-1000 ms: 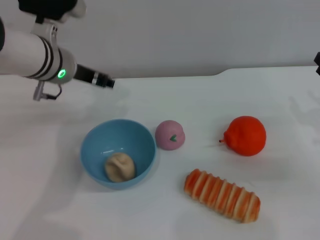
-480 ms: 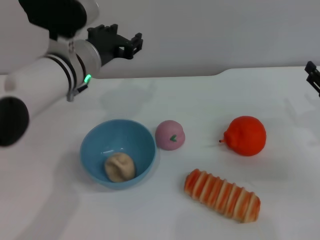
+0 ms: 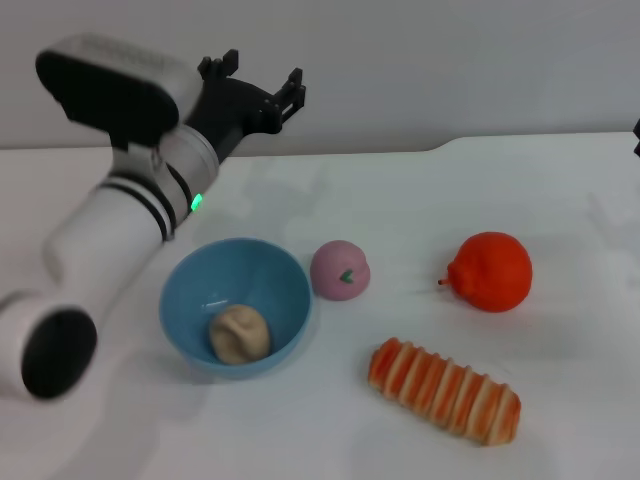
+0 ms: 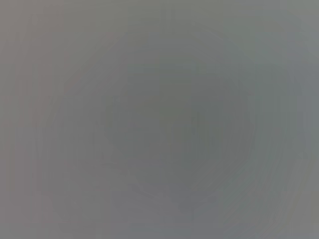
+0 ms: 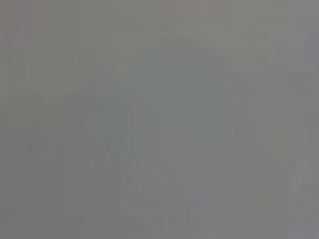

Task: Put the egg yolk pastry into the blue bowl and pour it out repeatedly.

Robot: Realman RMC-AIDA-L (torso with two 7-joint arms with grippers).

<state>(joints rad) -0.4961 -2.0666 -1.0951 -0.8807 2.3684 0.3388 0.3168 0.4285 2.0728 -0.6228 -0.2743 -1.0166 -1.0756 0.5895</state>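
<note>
A light blue bowl (image 3: 237, 300) held a pale beige-tan egg yolk pastry (image 3: 239, 334) on a white desk (image 3: 400, 190). Beside it lay a pink bun (image 3: 340, 269) bearing a small green mark, a bright orange fruit (image 3: 491, 271), and a long bread (image 3: 445, 390) striped in orange and cream. The left arm (image 3: 130, 225) was white with black bands and a glowing green light; its end effector (image 3: 255, 85) was black. The wall behind was grey. Both wrist views showed plain grey.

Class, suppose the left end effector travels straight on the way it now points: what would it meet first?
Probably nothing on the table: the left end effector points nearly level and away toward the grey back wall, passing above the blue bowl. Depth is uncertain.
</note>
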